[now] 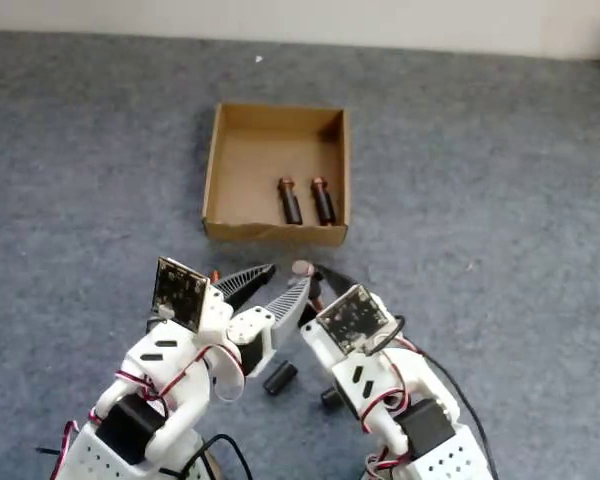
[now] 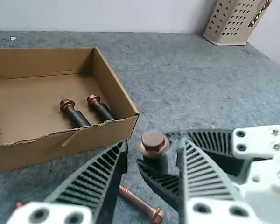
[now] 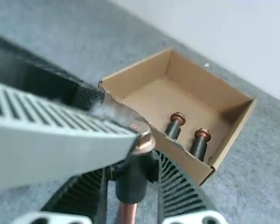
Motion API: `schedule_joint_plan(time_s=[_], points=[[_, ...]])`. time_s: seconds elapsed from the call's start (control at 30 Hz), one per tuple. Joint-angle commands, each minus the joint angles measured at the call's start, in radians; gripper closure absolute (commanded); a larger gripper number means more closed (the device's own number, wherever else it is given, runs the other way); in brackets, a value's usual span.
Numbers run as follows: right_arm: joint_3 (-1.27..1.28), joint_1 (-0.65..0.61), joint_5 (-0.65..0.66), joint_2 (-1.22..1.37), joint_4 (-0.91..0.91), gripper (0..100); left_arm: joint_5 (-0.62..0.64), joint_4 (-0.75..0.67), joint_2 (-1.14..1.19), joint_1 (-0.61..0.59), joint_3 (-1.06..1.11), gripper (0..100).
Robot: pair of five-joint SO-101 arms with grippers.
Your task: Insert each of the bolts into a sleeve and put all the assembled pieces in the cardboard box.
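We see the right gripper (image 3: 130,175) squeezing a short black sleeve (image 3: 130,184) with a copper bolt (image 3: 142,143) stuck through it, just in front of the brown cardboard box (image 1: 250,160). The left gripper (image 1: 288,278) is partly open close by. From up high, two finished pieces (image 1: 291,203) lie in the box and two loose black sleeves (image 1: 279,378) sit by the arms. The left wrist view shows a loose copper bolt (image 2: 140,203) on the grey carpet (image 2: 186,79).

Metal bolt (image 3: 141,142); matt black sleeve (image 3: 130,179); cardboard box (image 1: 255,165).
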Motion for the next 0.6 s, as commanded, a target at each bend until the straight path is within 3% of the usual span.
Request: schedule_joint_plan(time_s=[0.0, 0.13, 0.3, 0.57], points=[[0.022, 0.018, 0.005, -0.019, -0.036, 99.3, -0.041, 0.003, -0.012, 0.007, -0.056, 81], [0.025, 0.019, 0.005, -0.019, -0.035, 99.3, -0.133, 0.002, -0.012, -0.031, -0.05, 81], [0.025, 0.093, 0.005, -0.019, -0.031, 99.3, -0.146, 0.002, -0.012, -0.205, -0.044, 81], [0.025, 0.12, 0.005, -0.019, -0.027, 99.3, -0.146, 0.002, -0.012, -0.389, 0.076, 99]])
